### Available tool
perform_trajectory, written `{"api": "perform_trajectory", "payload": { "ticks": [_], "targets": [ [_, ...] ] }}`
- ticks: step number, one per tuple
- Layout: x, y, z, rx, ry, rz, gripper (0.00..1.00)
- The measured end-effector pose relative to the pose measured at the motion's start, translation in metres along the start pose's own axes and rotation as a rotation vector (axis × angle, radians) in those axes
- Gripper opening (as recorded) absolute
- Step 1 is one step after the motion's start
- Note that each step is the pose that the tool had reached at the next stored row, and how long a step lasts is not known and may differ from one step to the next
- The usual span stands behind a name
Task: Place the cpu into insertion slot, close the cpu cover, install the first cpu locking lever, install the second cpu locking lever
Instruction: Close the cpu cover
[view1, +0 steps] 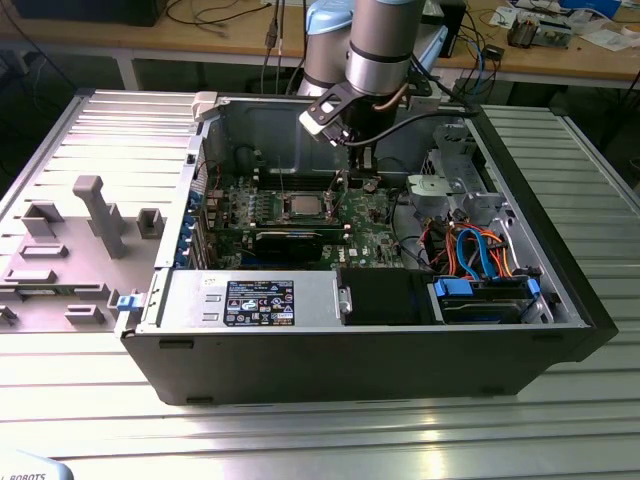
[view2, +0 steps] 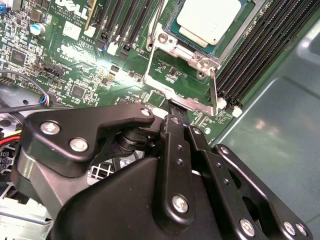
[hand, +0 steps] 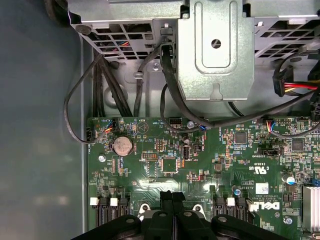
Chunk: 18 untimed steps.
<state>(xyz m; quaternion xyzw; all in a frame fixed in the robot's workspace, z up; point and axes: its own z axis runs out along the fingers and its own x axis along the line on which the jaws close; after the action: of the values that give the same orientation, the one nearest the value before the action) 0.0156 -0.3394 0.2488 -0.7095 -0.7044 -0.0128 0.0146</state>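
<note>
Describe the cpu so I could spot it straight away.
Look into the open computer case, at the green motherboard on its floor. Near the board's middle, beside a long black card, lies the cpu: a small flat square whose pale silver-grey metal top stands out from the dark parts around it.

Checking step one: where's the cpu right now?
The cpu sits in the insertion slot on the green motherboard, flanked by black memory slots in the second wrist view, with the gripper at the slot's metal edge.
</note>
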Motion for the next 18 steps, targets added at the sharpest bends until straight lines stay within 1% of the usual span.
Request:
{"api": "perform_trajectory", "payload": {
  "ticks": [10, 18],
  "targets": [
    [0.0000, -0.0013, 0.0000, 0.0000, 0.0000, 0.000, 0.11],
    [0.0000, -0.0050, 0.0000, 0.0000, 0.0000, 0.000, 0.11]
  ]
}}
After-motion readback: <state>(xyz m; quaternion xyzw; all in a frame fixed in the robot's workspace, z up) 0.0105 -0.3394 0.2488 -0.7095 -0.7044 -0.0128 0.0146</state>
